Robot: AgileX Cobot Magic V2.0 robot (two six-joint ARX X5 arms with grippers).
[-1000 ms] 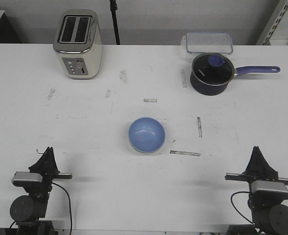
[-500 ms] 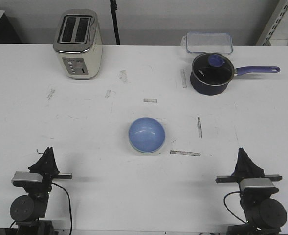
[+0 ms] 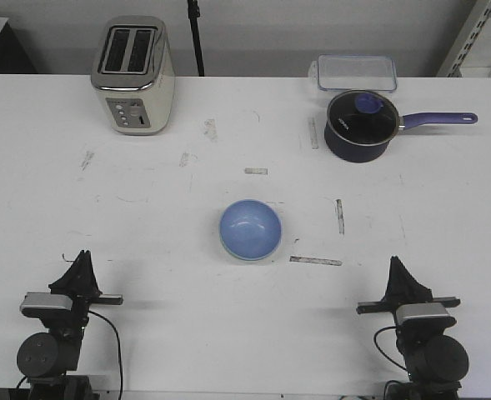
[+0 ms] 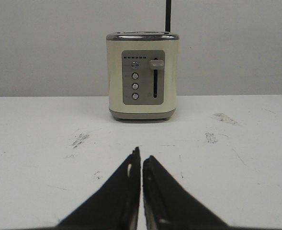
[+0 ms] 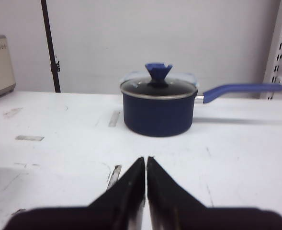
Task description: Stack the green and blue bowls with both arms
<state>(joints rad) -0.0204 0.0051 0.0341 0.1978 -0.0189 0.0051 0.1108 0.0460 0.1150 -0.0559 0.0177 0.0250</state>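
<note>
The light blue bowl (image 3: 250,227) sits upright at the middle of the white table. A thin pale green rim (image 3: 247,257) shows under its near edge, so it looks nested in the green bowl. My left gripper (image 3: 82,257) is shut and empty at the front left, far from the bowls; in the left wrist view (image 4: 141,153) its jaws touch over bare table. My right gripper (image 3: 394,265) is shut and empty at the front right; in the right wrist view (image 5: 146,160) its jaws are closed. Neither wrist view shows the bowls clearly.
A cream toaster (image 3: 133,75) stands at the back left and faces the left wrist camera (image 4: 142,75). A navy saucepan (image 3: 359,125) with lid and purple handle is at the back right, also in the right wrist view (image 5: 158,108). A clear lidded container (image 3: 356,72) lies behind it.
My right arm has slid left along the table's front edge, gripper still shut. The left arm and the bowls have not moved.
</note>
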